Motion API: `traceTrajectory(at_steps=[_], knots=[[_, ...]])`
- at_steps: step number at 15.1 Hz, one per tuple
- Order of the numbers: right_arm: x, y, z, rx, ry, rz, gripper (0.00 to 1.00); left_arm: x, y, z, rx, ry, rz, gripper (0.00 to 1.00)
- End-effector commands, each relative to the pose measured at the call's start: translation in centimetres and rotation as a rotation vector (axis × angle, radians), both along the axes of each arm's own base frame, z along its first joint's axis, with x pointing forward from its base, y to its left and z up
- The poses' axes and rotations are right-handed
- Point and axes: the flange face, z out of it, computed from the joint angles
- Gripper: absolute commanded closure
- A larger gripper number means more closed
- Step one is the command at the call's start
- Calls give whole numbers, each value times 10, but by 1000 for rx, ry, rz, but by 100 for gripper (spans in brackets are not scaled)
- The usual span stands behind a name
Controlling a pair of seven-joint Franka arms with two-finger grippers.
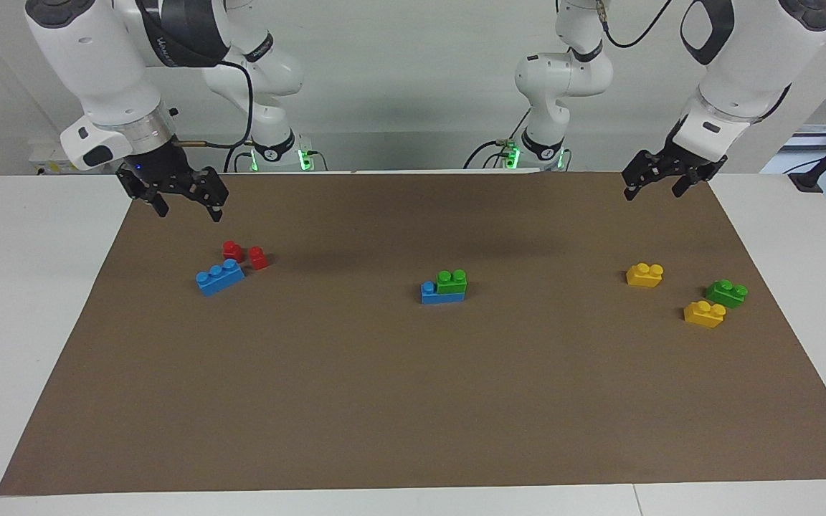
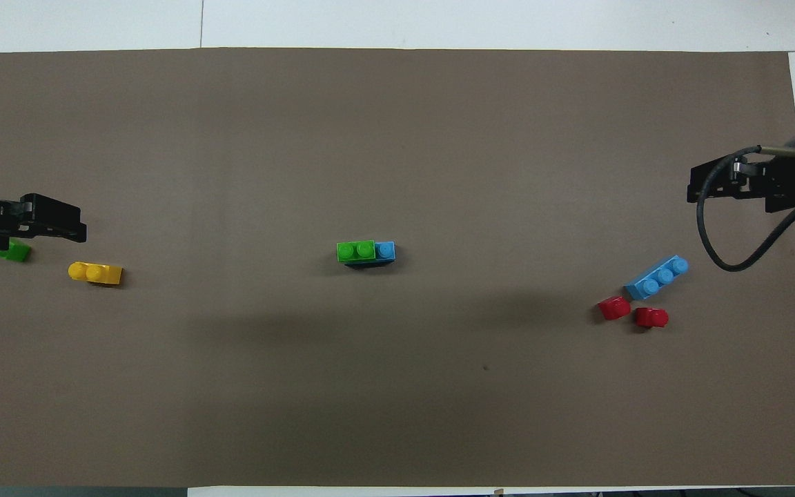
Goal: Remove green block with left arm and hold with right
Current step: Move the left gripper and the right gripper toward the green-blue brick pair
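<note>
My left gripper (image 1: 660,185), plain black with two fingers, hangs with its fingers spread wide and holding nothing, raised over the brown mat (image 1: 413,401) at the left arm's end of the table. My right gripper (image 1: 183,202), black with a brass-coloured wrist fitting, is likewise fully open and empty, raised over the mat at the right arm's end. Neither gripper touches any brick.

The task's thing, the small bright green plastic brick with two round studs (image 1: 452,281), sits pressed onto a longer blue plastic base brick (image 1: 433,294) at the middle of the mat, well apart from both grippers. It covers all of the blue brick but one stud.

Step in hand, as I judge it: the start. No approach has begun; the stack is intact.

Next move, as I judge it:
1. Bring the right gripper over the stack and close on the blue base brick to brace it.
2. Bring the left gripper onto the green brick's side walls and pull upward.

Caution: a second loose green brick (image 1: 726,292) lies near two yellow bricks (image 1: 644,274) under the left gripper's end; it is probably not the target, since nothing holds it down. The overhead view half hides it.

A loose blue three-stud brick (image 1: 219,276) and two red pieces (image 1: 245,254) lie near the right gripper.
</note>
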Motion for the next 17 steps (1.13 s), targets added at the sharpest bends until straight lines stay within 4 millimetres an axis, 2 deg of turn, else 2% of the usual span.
traceTrajectory(at_steps=[1,4,5,7,9,11,13,14,17], knots=[[1,-2,2,19,5,4,0,-2,0,8,-20,-18,-15,0],[0,2,0,18,9,-8,0,-2,0,7,-20,-16,-15,0],[-1,8,-5,23,18,-85,0,-2,0,7,-21,-16,-15,0],[-3,25,-22,100,59,-369,1,-2,0,7,-20,-16,-15,0],[-1,66,-47,176,90,-634,1,-2,0,7,-21,-16,-15,0],[1,118,-77,211,107,-901,1,-2,0,7,-21,-16,-13,0],[11,145,-106,276,174,-1123,1,-2,-2,6,-22,-18,3,0],[14,154,-121,308,218,-1181,1,-5,-5,6,-18,-17,36,0],[17,185,-161,403,312,-1331,2,-15,-28,-9,-5,-21,277,0]])
